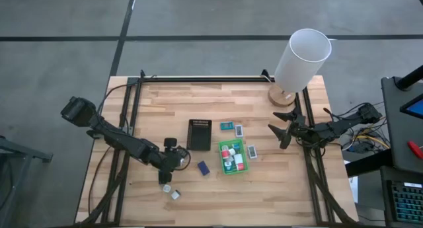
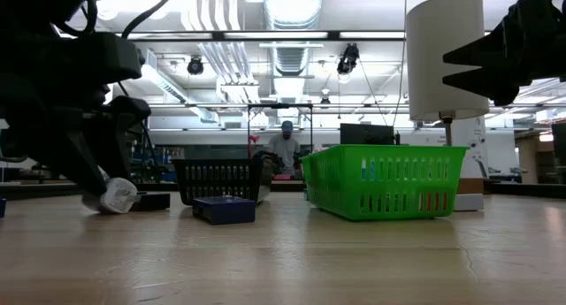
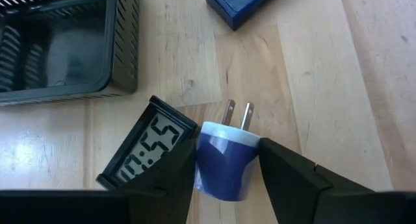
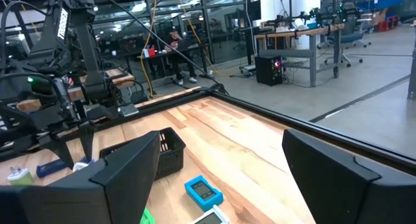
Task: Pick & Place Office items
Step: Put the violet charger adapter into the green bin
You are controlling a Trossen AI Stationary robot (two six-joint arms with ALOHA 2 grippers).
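the left hand (image 3: 227, 175) had its part-open fingers around a small blue two-pronged plug adapter (image 3: 224, 160) beside a black digital clock (image 3: 146, 146); the right hand (image 1: 281, 130) hung open above the wooden table (image 1: 264, 188).

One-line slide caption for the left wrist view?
Left end effector part open around blue-and-white two-prong plug adapter, beside small black digital clock on wooden table.

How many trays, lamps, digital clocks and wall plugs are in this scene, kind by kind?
Trays: 2, a bright green plastic mesh tray and a black ribbed rectangular tray
Lamps: 1, a white-shaded lamp on a round wooden base
Digital clocks: 4, a small black digital clock, a blue one and two white ones
Plugs: 3, a blue two-prong plug, between the left hand's part-open fingers, and two small white plugs
Total: 10
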